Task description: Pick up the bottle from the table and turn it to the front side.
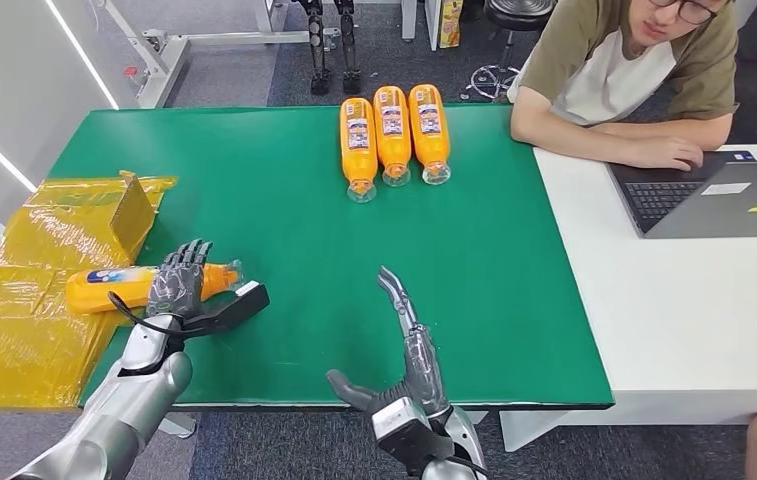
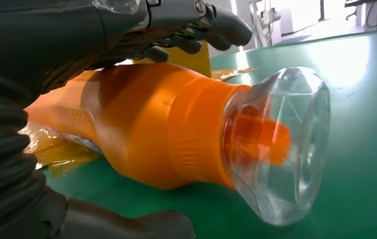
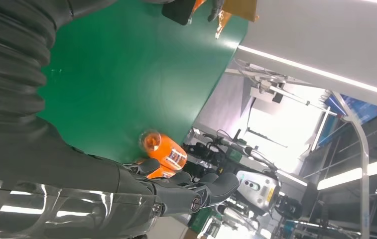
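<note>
An orange bottle [image 1: 104, 288] with a clear cap lies on its side at the table's left edge, partly on yellow plastic sheeting. My left hand [image 1: 179, 280] reaches over its middle from the near side. In the left wrist view the fingers [image 2: 196, 25] arch above the bottle [image 2: 166, 124] and the thumb [image 2: 126, 224] lies on the green mat under it, with a gap showing. The clear cap [image 2: 281, 144] points toward the table's middle. My right hand [image 1: 404, 340] hovers over the near edge of the mat with its fingers stretched out, holding nothing.
Three more orange bottles [image 1: 392, 130] lie side by side at the far middle of the green mat [image 1: 284, 230]. Yellow sheeting [image 1: 24, 280] and a cardboard flap [image 1: 132, 212] cover the left side. A person works at a laptop [image 1: 724, 195] on the white table to the right.
</note>
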Motion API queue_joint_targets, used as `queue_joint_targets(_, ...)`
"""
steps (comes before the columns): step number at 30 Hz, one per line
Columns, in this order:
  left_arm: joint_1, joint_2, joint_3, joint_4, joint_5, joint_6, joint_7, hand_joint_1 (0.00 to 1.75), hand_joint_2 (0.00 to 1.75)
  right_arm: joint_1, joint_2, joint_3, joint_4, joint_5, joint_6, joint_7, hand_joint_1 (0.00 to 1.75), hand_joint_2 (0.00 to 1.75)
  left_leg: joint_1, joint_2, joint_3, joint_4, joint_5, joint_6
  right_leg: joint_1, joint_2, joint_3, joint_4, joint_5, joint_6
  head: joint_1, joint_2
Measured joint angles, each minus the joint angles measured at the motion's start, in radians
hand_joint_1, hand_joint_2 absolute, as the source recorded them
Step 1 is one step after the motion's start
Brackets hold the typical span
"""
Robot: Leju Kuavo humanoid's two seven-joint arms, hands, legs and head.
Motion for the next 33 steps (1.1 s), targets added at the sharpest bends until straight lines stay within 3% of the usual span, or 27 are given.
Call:
queue_joint_targets(5,-0.005,-0.024,0.086,0.0,0.094,-0.013,-0.096,0.0,1.75,-0.003,0.0,0.0,0.007,-0.008,0.006,0.0,0.0,1.75,0.0,-0.001,0.0,0.0,0.0,0.0,0.0,-0.001,0.0,0.0,0.0,0.0,0.0,0.0)
queue_joint_targets(8,-0.021,-0.043,0.165,-0.003,0.243,-0.11,-0.264,0.0,1.75,-0.005,0.001,0.0,0.011,-0.008,0.008,0.0,0.0,1.75,0.0,-0.002,0.0,0.0,0.0,0.0,0.0,-0.002,0.001,0.0,0.0,0.0,0.0,0.0)
queue_joint_targets(11,-0.046,-0.06,0.275,-0.006,0.422,-0.336,-0.488,0.0,1.75,-0.009,0.003,-0.002,0.018,-0.008,0.007,-0.004,0.0,1.75,0.0,-0.004,0.0,0.0,0.001,0.0,0.0,-0.004,0.001,0.0,0.0,0.0,0.0,0.0)
queue_joint_targets(13,-0.058,-0.069,0.347,-0.011,0.535,-0.552,-0.637,0.0,1.75,-0.013,0.006,-0.004,0.026,-0.009,0.009,-0.008,0.0,1.75,0.0,-0.003,0.0,0.0,0.001,0.0,0.0,-0.004,0.001,0.0,0.0,0.0,0.0,0.0)
queue_joint_targets(15,-0.054,-0.074,0.389,-0.045,0.661,-0.769,-0.726,0.0,1.75,-0.02,0.009,-0.005,0.034,-0.009,0.013,-0.012,0.0,1.75,0.0,-0.002,0.0,0.0,0.001,0.0,0.0,-0.002,0.001,0.0,0.0,0.0,0.0,0.0)
queue_joint_targets(18,-0.025,-0.073,0.386,-0.161,0.893,-0.994,-0.758,0.0,1.75,-0.031,0.017,-0.009,0.047,-0.009,0.02,-0.017,0.0,1.75,0.0,-0.002,0.0,0.0,0.001,0.0,0.0,-0.002,0.0,0.0,0.0,-0.001,0.0,0.0)
queue_joint_targets(21,0.025,-0.06,0.326,-0.325,1.148,-1.12,-0.761,0.0,1.75,-0.041,0.026,-0.012,0.056,-0.009,0.024,-0.019,0.0,1.75,0.0,-0.002,-0.001,0.0,0.001,-0.001,0.0,-0.002,0.0,0.0,0.0,0.0,0.0,0.0)
queue_joint_targets(26,0.112,-0.045,0.217,-0.639,1.333,-1.203,-0.761,0.0,1.75,-0.049,0.032,-0.016,0.065,-0.009,0.027,-0.02,0.0,1.75,0.0,-0.004,-0.002,0.0,0.0,-0.001,0.0,-0.004,0.0,0.0,-0.001,0.0,0.0,0.0)
queue_joint_targets(33,0.175,-0.068,0.189,-0.908,1.385,-1.28,-0.761,0.0,1.75,-0.067,0.042,-0.02,0.076,-0.009,0.038,-0.017,0.0,1.75,0.0,-0.004,-0.002,0.0,0.0,0.0,0.0,-0.004,0.0,0.0,-0.001,0.0,0.0,0.0)
